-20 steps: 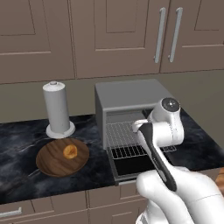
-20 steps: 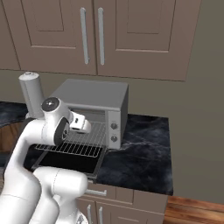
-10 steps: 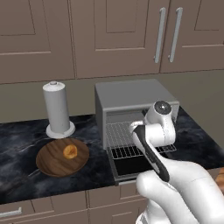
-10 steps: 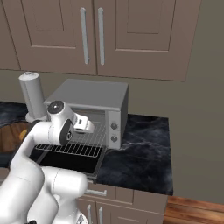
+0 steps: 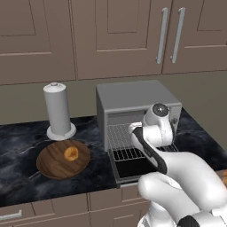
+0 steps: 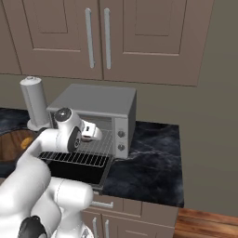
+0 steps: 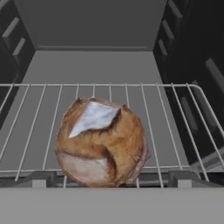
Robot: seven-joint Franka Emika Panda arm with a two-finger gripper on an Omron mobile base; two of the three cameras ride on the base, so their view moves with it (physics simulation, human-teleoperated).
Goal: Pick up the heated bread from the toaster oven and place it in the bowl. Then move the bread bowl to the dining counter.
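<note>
Currently the round reddish-brown bread lump [image 7: 101, 142] is sitting on the wire rack [image 7: 131, 96] inside the boxy grey toaster oven [image 5: 133, 95], pale patch facing up, no clear long axis. Gripper [image 7: 109, 178] is hanging wide open around it. Dark wooden bowl [image 5: 51, 163] with orange pastry [image 5: 71, 153] is lying at 9 o'clock, white cylinder [image 5: 57, 111] behind.

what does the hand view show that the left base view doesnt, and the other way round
Hand view alone: the heated bread, a round brown loaf with a pale patch on top, sitting toward the back of the wire rack, with the oven's grey inner walls behind it.

Left base view alone: the wooden bowl holding an orange-yellow pastry, the white-grey cylinder behind it, the black marbled counter, the wall cabinets, and the arm reaching toward the oven's mouth.

Both: the toaster oven with its wire rack.
</note>
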